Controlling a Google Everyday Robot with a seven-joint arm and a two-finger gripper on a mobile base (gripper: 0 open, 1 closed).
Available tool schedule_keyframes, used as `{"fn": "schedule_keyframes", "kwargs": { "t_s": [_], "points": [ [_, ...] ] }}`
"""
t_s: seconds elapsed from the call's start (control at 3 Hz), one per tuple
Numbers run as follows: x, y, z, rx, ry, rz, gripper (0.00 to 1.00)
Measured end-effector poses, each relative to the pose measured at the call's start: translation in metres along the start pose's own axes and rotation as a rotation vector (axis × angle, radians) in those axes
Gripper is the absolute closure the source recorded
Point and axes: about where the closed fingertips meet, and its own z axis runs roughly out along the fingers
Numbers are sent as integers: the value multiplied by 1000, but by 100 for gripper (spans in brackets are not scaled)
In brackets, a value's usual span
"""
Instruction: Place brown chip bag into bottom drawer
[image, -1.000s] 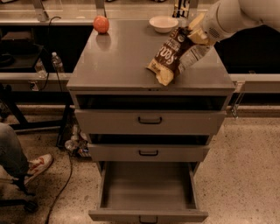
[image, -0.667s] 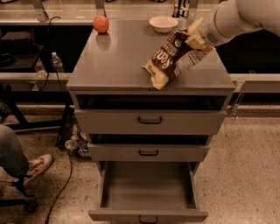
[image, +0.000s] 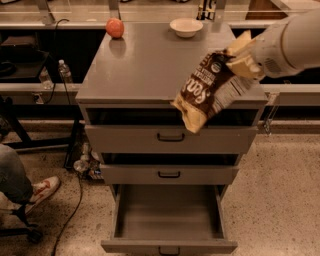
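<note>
The brown chip bag (image: 207, 90) hangs tilted in the air over the front right edge of the grey cabinet top (image: 145, 65). My gripper (image: 240, 60) is shut on the bag's upper end, at the right of the view, with the pale arm reaching in from the right. The bottom drawer (image: 169, 215) is pulled wide open below, its grey inside bare, its black handle at the front edge. The bag is well above it.
An orange-red ball (image: 114, 27) and a white bowl (image: 186, 27) sit at the back of the cabinet top. The two upper drawers (image: 170, 137) stand slightly ajar. A person's leg and shoe (image: 35, 190) are at the lower left, with cables on the floor.
My gripper has lifted the chip bag off the cabinet top and carried it forward toward the front edge. The cabinet itself has not moved.
</note>
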Motion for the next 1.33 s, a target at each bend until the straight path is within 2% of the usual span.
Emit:
{"fn": "schedule_keyframes", "kwargs": {
  "t_s": [0.33, 0.67, 1.0, 1.33],
  "points": [
    [2, 37, -52, 23, -22, 47, 100],
    [4, 42, -63, 20, -35, 91, 100],
    [4, 42, -63, 20, -35, 91, 100],
    [31, 60, -44, -14, 9, 122, 100]
  ]
}}
